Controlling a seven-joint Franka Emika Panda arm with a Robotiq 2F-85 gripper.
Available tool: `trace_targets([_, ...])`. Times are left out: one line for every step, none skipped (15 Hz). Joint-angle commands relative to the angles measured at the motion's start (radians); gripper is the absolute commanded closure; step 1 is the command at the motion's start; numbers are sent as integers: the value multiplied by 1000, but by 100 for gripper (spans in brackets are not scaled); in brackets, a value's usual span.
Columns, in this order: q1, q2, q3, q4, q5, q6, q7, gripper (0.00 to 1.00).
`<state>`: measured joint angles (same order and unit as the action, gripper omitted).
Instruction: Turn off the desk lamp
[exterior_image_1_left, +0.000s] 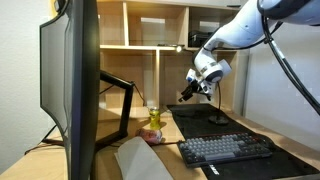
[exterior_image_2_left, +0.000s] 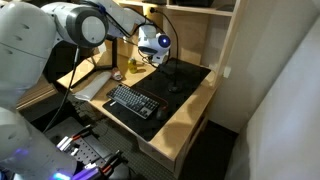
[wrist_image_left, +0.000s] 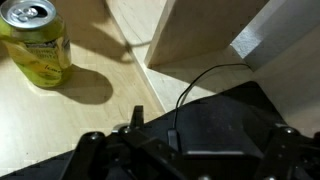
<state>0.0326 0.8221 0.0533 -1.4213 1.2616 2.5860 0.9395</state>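
Observation:
The desk lamp (exterior_image_1_left: 217, 112) has a thin black stem rising from a small flat base on the black desk mat (exterior_image_1_left: 200, 128), by the right wall. A bright spot glows at shelf height above it. My gripper (exterior_image_1_left: 189, 92) hangs over the mat, just left of the stem, and also shows in an exterior view (exterior_image_2_left: 160, 58). In the wrist view the gripper (wrist_image_left: 188, 165) is open and empty, its fingers wide apart at the bottom edge. Between them lie a thin curved black line (wrist_image_left: 195, 85) and a flat dark plate; I cannot tell whether the line is stem or cable.
A yellow-green drink can (wrist_image_left: 35, 45) stands on the wooden desk left of the mat (exterior_image_1_left: 153, 120). A black keyboard (exterior_image_1_left: 225, 150) lies on the mat in front. A large monitor (exterior_image_1_left: 75, 80) on an angular black arm fills the left. Wooden shelves stand behind.

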Motion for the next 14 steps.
trace_targets([3, -1, 2, 0, 5, 15, 13, 0])
trace_targets([4, -1, 5, 0, 16, 23, 13, 0])
trace_targets([5, -1, 6, 0, 20, 25, 13, 0])
trace_targets([4, -1, 6, 0, 21, 26, 13, 0])
trace_targets([16, -8, -15, -11, -19, 13, 54, 0])
trace_targets([21, -14, -29, -19, -57, -15, 95, 0])
trace_targets([27, -13, -38, -18, -89, -18, 123, 0])
trace_targets([23, -14, -39, -16, -115, -42, 155, 0])
trace_targets([37, -17, -58, -20, -160, -40, 205, 0])
trace_targets([43, -19, -69, -23, -202, -52, 257, 0])
trace_targets([39, -15, -63, -16, -218, -52, 282, 0])
trace_targets([19, -1, -33, -1, -198, -25, 239, 0])
trace_targets([20, -1, -34, 0, -206, -25, 251, 0])
trace_targets([20, -1, -33, 0, -206, -25, 251, 0])
